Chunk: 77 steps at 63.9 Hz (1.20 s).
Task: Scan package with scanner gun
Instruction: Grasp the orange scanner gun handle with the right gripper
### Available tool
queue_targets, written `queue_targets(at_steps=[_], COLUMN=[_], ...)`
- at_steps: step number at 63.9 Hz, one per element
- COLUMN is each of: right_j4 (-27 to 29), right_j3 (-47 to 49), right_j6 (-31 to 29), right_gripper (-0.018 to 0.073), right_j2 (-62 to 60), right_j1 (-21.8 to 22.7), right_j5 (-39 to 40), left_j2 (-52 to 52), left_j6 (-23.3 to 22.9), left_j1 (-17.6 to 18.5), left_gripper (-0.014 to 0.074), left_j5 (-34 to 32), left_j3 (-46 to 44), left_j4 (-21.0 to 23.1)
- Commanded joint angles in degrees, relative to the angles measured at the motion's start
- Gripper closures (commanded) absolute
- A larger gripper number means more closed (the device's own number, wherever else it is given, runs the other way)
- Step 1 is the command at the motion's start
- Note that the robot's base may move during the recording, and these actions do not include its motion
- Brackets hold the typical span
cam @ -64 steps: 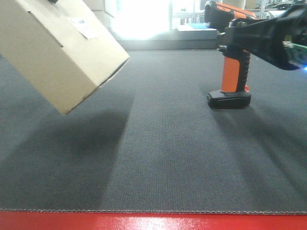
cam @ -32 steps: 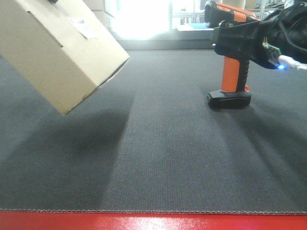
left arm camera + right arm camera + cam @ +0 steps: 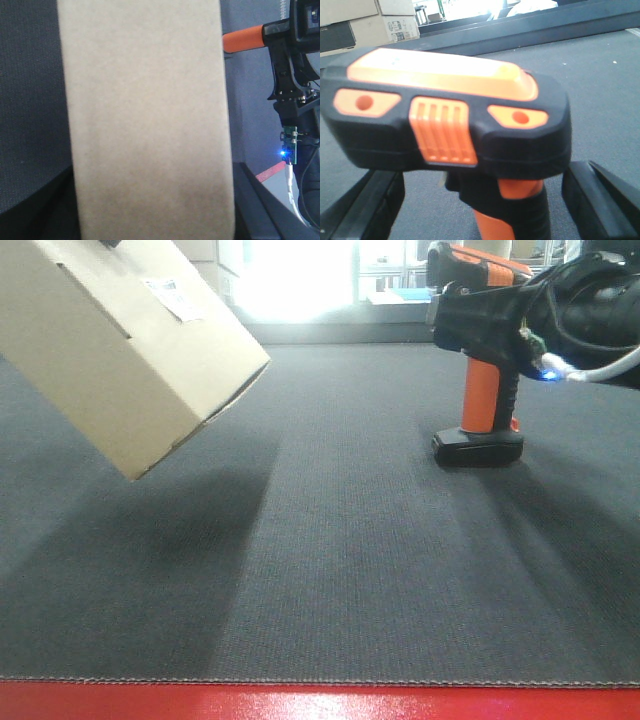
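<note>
The package [image 3: 120, 350], a tan cardboard box with a small white barcode label [image 3: 172, 297], hangs tilted above the dark mat at the upper left. In the left wrist view it [image 3: 150, 115] fills the middle, and my left gripper [image 3: 155, 205] is shut on it, with dark fingers [image 3: 30, 210] showing at both sides. The scanner gun [image 3: 480, 400] stands upright on its flat foot at the right. My right gripper [image 3: 475, 315] is open at its head. In the right wrist view the fingers [image 3: 370, 210] stand apart on either side of the scanner gun [image 3: 450, 120], with gaps to the handle.
The dark grey mat [image 3: 340, 560] covers the table, with a red front edge [image 3: 320, 702]. Pale boxes with a dark printed panel [image 3: 350, 25] stand at the back. My right arm's cables and a blue light [image 3: 548, 370] hang beside the scanner gun.
My right gripper has moved left, closing in round the scanner gun's head. The package and the scanner gun have not moved.
</note>
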<state>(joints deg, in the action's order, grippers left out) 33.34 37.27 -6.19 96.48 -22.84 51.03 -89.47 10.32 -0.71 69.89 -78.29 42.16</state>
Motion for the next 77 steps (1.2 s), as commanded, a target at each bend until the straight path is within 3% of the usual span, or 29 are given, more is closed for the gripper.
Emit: queue_targets(at_steps=[1,44,52,66,77], right_j4=[0.54,1.98,1.86,1.77,1.77], right_j3=[0.9,3.36,3.36,3.36,3.36], right_j6=[-0.48,-0.79,-0.79,-0.79,-1.74], right_gripper=[0.0023,0.0038,0.0182,0.0731,0.0712], right_j2=[1.14,2.88,2.88,2.88,1.92], right_j1=[-0.02,2.56,2.62,2.62,2.62], right_j5=[1.84,3.07,2.22,1.85,2.27], left_j2=[0.81,0.81,0.81,0.81,0.81], left_j6=[0.17,0.17,0.17,0.17,0.17], left_j1=[0.37,0.37,0.37,0.37,0.37], left_gripper=[0.0708,0.0708,0.0708,0.0708,0.0708], left_j5=[0.07,-0.72,-0.85,-0.85,-0.85], left_j3=[-0.11,-0.11,-0.11,-0.11,-0.11], left_j4=[1.68,1.24,1.24,1.24,1.24])
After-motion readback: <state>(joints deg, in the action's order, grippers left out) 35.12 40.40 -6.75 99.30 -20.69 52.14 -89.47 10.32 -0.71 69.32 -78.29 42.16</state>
